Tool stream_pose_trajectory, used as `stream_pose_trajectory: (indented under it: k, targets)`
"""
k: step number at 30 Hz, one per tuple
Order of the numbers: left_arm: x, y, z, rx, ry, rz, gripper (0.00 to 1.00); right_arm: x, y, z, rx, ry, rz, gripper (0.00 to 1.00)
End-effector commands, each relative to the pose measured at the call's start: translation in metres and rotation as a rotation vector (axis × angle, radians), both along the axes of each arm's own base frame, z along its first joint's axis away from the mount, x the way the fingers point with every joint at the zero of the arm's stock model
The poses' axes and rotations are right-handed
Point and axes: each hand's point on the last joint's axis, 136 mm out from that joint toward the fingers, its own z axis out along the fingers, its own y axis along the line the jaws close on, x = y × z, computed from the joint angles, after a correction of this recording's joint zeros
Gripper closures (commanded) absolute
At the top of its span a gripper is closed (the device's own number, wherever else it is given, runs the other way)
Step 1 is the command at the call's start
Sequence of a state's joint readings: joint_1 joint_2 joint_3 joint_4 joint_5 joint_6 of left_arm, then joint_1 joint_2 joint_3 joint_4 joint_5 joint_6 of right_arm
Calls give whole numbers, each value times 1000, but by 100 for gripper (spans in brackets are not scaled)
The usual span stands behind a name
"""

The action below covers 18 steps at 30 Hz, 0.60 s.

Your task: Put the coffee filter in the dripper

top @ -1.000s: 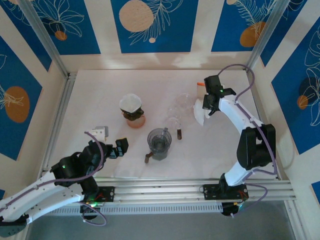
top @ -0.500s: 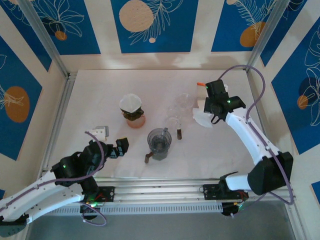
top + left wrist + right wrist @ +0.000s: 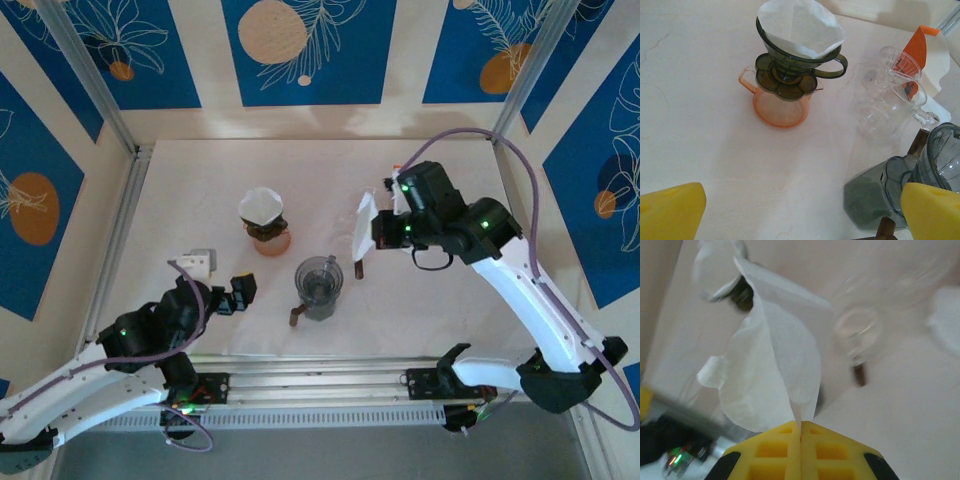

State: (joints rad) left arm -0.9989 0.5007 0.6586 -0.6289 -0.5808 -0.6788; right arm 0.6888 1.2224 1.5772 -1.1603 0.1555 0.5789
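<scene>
Coffee filter pinched (held aloft) in right claw.

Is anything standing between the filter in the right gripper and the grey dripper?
Nothing visible does. The right gripper holds the filter in the air near the clear glass drippers; the grey dripper stands open, nearer the arms' bases.

From overhead we look down on the table — both wrist cameras, lower and closer, share its glass dripper.
</scene>
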Motion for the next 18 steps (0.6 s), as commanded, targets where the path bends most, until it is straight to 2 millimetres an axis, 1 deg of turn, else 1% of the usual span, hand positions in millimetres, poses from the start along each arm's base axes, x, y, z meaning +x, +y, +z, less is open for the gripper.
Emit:
stream_pose_trajectory:
  k: [1,5,8,11,15,18]
  targets:
    - [1,1,19,9,-43,-17,0,-42,29,-6,80,250,97,100]
    - [-1,-2,28,7,-56,-44,0,-54,47,-2,146,361,109,100]
    - [-2,-8,33,4,-57,-80,0,-57,51,-14,129,437,89,100]
    - [-4,-19,37,3,-48,-130,0,-57,53,-29,105,492,58,100]
    - [-7,-43,39,-6,-19,-230,0,-48,52,-43,64,502,12,100]
    - [-9,-64,41,-31,7,-307,0,-40,57,-53,50,513,2,100]
